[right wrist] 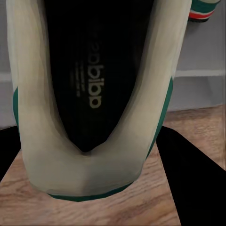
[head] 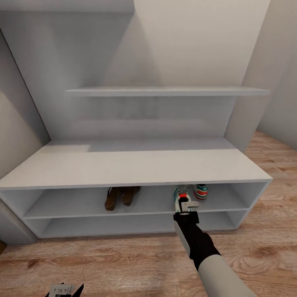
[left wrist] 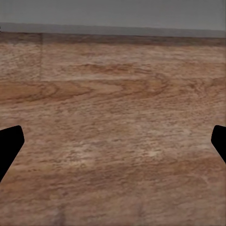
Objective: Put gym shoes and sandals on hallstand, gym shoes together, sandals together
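The two dark-brown sandals (head: 121,197) lie side by side in the upper open compartment of the pale-grey hallstand (head: 136,165), left of its middle. One gym shoe (head: 201,191) rests in the same compartment at the right. Just left of it, the second gym shoe (head: 180,194) sits at the shelf's front edge, heel outward, with my right gripper (head: 187,205) shut on it. The right wrist view shows that heel (right wrist: 89,94) close up between black fingers (right wrist: 193,179), with the other gym shoe (right wrist: 205,9) behind. My left gripper (head: 66,289) hangs open over the corridor floor (left wrist: 113,117).
The hallstand's lower compartment (head: 123,225) and an upper shelf (head: 165,91) hold nothing. Grey walls close in on both sides. Wood plank floor (head: 123,264) stretches in front of the unit and to the right.
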